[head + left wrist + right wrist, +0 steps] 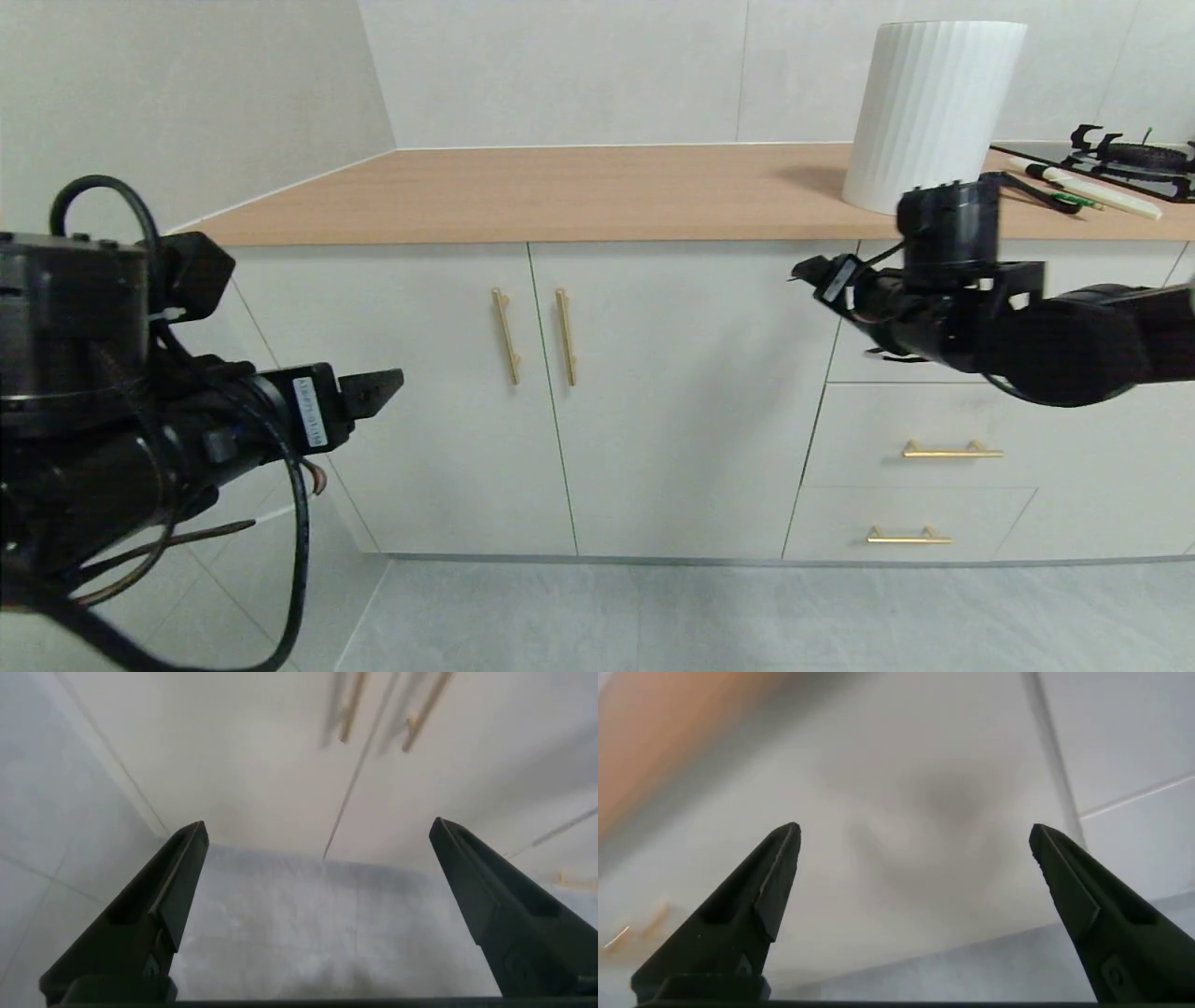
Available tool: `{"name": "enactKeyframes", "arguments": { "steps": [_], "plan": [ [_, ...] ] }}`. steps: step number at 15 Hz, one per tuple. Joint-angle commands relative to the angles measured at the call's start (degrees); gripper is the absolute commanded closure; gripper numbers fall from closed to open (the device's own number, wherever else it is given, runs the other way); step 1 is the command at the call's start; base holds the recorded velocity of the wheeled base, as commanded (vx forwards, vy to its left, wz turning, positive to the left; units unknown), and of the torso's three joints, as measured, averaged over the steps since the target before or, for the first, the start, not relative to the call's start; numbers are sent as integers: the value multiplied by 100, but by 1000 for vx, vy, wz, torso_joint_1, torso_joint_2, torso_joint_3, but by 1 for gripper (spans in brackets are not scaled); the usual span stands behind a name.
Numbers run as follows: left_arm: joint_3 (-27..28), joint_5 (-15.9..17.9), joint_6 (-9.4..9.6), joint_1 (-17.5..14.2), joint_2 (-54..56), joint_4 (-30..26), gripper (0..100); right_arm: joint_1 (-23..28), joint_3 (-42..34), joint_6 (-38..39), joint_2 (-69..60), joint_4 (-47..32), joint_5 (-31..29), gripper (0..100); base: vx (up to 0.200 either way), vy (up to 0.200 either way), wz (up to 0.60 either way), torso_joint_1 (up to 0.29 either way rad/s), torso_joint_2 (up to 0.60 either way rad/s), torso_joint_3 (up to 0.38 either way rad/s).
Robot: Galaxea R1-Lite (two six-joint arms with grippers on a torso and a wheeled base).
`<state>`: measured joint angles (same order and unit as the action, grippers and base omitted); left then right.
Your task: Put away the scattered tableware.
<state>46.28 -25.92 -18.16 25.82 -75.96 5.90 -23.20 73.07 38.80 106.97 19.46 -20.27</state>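
Scattered tableware [1120, 199], a white-handled utensil and a thin dark one with green on it, lies at the right end of the wooden countertop [560, 191] beside the stove. My left gripper [378, 390] hangs low at the left, in front of the cabinet, well below the counter. In the left wrist view the left gripper [318, 826] is open and empty, facing the cabinet base and floor. My right gripper [808, 273] is just below the counter edge, under the white container. The right wrist view shows the right gripper [913, 831] open with nothing between its fingers.
A tall white ribbed container [934, 112] stands on the counter at the right. A gas stove [1134, 159] sits at the far right. Below are two cabinet doors with gold handles [505, 336] and drawers [952, 452]. Grey floor [747, 616] lies in front.
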Motion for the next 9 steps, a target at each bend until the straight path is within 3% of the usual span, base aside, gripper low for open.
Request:
{"name": "enactKeyframes", "arguments": {
  "steps": [1,2,3,4,5,6,7,9],
  "plan": [
    [-409,-36,6,2,723,-1,0,-18,-1330,-646,-1917,-12,-108,0,0,0,0,0,0,0],
    [-1235,-54,384,2,1892,-19,0,-9,-2605,-1727,-3525,-3,-126,0,0,0,0,0,0,0],
    [-1507,-54,595,-7,2349,-19,0,-9,-2956,-2122,-4053,-3,-126,0,0,0,0,0,0,0],
    [-2114,-10,1324,2,3483,-28,0,-9,-3712,-3195,-5248,-38,-73,0,0,0,0,0,0,0],
    [-2448,34,1781,-42,4142,-28,0,52,-4231,-3898,-5907,-30,-108,0,0,0,0,0,0,0],
    [-2615,69,1992,-156,4406,-28,0,140,-4407,-4074,-6188,-38,-135,0,0,0,0,0,0,0],
    [-2931,210,2326,-578,5030,-28,0,492,-4679,-4170,-6769,-74,-152,0,0,0,0,0,0,0],
    [-3195,491,2563,-1079,5803,-28,0,1125,-4952,-4188,-7533,-276,-179,0,0,0,0,0,0,0]
  ]
}}
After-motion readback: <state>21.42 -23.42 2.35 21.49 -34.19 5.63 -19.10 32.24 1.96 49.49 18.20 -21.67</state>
